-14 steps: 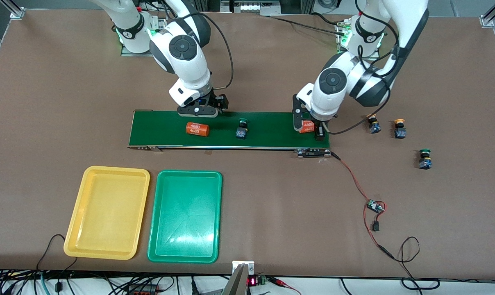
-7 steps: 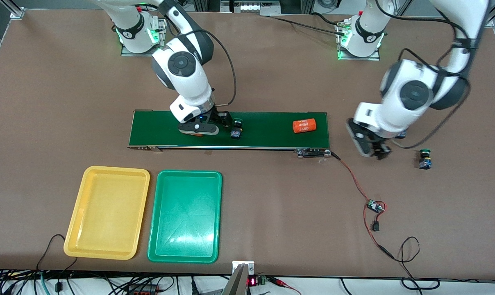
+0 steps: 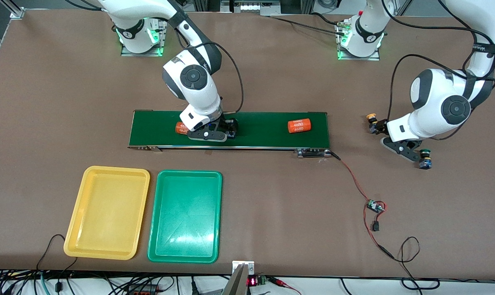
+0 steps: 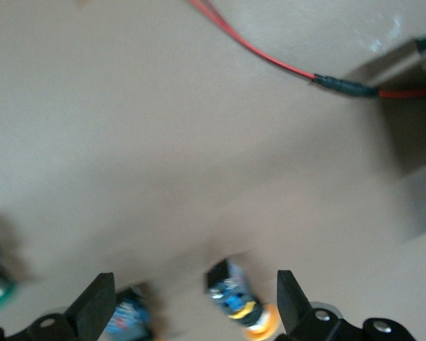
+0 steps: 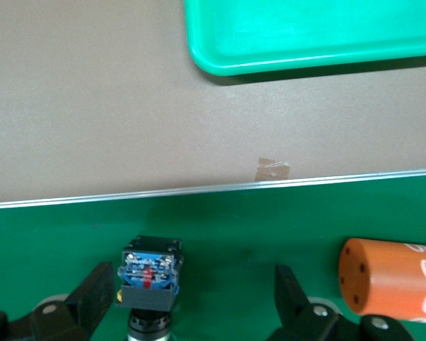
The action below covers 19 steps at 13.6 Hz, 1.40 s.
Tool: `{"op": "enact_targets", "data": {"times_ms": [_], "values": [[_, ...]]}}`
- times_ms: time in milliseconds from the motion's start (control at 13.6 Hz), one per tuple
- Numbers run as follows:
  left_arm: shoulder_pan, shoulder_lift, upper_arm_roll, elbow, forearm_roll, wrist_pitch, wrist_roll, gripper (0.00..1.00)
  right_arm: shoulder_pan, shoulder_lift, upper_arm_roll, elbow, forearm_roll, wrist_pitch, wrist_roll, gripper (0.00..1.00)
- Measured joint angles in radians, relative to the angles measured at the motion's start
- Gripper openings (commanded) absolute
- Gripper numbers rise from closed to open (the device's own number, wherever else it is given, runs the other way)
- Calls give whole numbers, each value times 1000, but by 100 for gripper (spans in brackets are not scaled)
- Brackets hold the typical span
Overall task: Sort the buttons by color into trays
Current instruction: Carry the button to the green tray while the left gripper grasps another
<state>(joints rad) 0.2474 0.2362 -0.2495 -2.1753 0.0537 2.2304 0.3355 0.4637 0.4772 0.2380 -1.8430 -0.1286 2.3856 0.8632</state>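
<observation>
So the right tool [image 3: 214, 132] has dropped a little towards the long dark-green conveyor belt [image 3: 264, 141] over the last second. It's now spread wide open above the small green-capped push-button switch with a black-and-blue body [image 5: 150, 278], which sits between the two fingers [image 5: 92, 302] closer to one of them, and nothing is gripped yet. One big orange cylinder with white print [image 5: 387, 284] lies just beside that tool on the belt, so it could get bumped. The left tool [image 3: 407, 150] has meanwhile let go of the other orange cylinder [image 3: 299, 125], which now lies on the belt toward the left arm's end, and swung out over the brown worktop [image 3: 272, 205]. It's wide open too and holding nothing, with a yellow-orange-capped button [image 4: 238, 302] lying between its fingers in the wrist view. Another yellow-capped button [image 3: 371, 121] and a green-capped one [image 3: 425, 159] sit close by it on the worktop. The flat yellow plastic tray [image 3: 107, 250] and the flat green plastic tray [image 3: 185, 256] sit side by side near the front camera, both with nothing in them, so I'd say the sorting is only starting: first grab looks imminent, green one probably headed for the green tray.
</observation>
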Motion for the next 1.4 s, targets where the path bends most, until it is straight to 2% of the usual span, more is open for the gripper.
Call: {"op": "enact_targets", "data": {"times_ms": [147,295,664,737,811,885,959,1032,1106,1180,1253,1401], "values": [[2,5,0,-22,-13,2,-162,100,1,6,-4,1,0,0,0,100],[6,16,2,-32,-14,10,-247,100,1,18,-4,1,0,-3,2,100],[35,65,40,-66,-14,89,-265,100,11,44,-4,2,10,-66,80,100],[37,77,41,-76,-14,102,-265,100,11,44,-4,2,23,-82,82,97],[38,87,41,-84,-15,111,-269,100,11,44,-4,2,37,-96,82,84],[38,95,40,-88,-17,115,-277,100,12,44,-4,3,46,-108,82,65],[38,101,40,-92,-21,115,-288,100,15,44,-4,5,47,-117,82,40],[38,104,40,-99,-24,115,-295,99,19,44,-4,6,48,-122,82,21],[38,106,40,-108,-29,115,-301,83,23,44,-4,7,48,-123,82,8],[38,108,40,-115,-31,115,-309,68,24,44,-4,7,48,-124,82,0],[38,110,40,-121,-31,115,-313,50,24,44,-4,8,48,-125,82,0],[37,114,39,-135,-31,115,-316,24,24,44,-12,24,48,-152,82,0]]}}
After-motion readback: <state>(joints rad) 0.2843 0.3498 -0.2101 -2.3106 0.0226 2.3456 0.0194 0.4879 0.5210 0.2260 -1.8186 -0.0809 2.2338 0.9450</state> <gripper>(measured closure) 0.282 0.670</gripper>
